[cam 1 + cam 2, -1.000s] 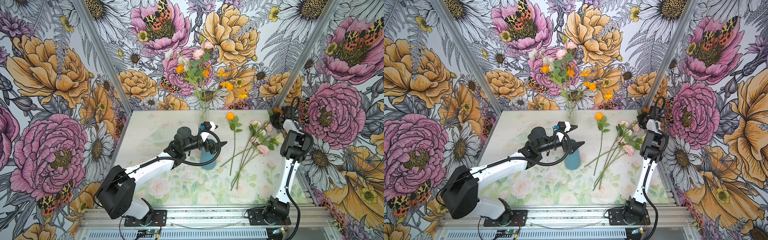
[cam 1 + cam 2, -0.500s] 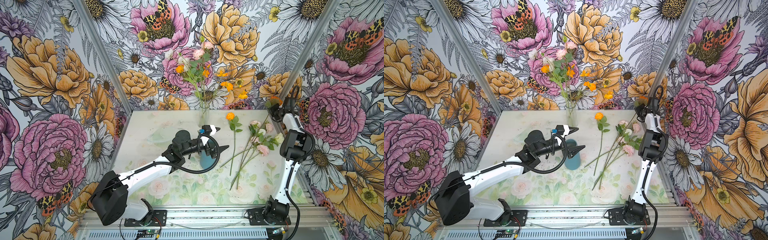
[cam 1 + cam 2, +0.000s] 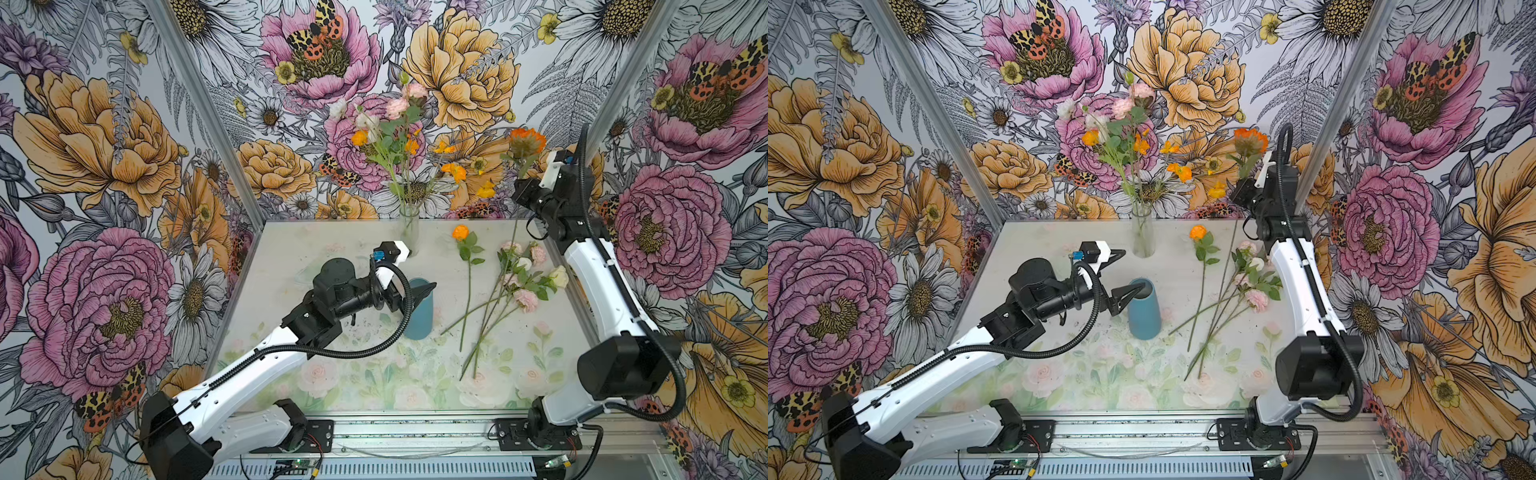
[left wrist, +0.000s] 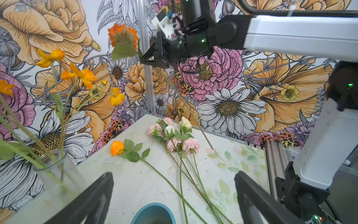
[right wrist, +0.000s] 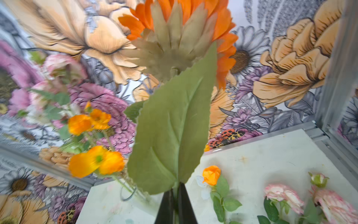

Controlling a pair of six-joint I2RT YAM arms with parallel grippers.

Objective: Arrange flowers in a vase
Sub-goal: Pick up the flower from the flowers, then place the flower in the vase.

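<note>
Right gripper (image 3: pixel 518 188) pinched on orange flower (image 3: pixel 527 141) stem, held high, left gripper (image 3: pixel 419 268) spread wide over blue cup (image 3: pixel 419 320), glass vase (image 3: pixel 409 228) just beyond, loose flowers (image 3: pixel 515 278) laid below.

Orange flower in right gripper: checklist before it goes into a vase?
1. Grip: right gripper shut on the orange flower by its stem: ok.
2. Stem's lower end clear of the table and the loose flowers: cannot tell.
3. Other arm: left gripper open, empty: ok.
4. Mouth of the teal vase unobstructed: not ok, left gripper hangs right at it.
5. Stand of the glass vase: upright, ok.
</note>
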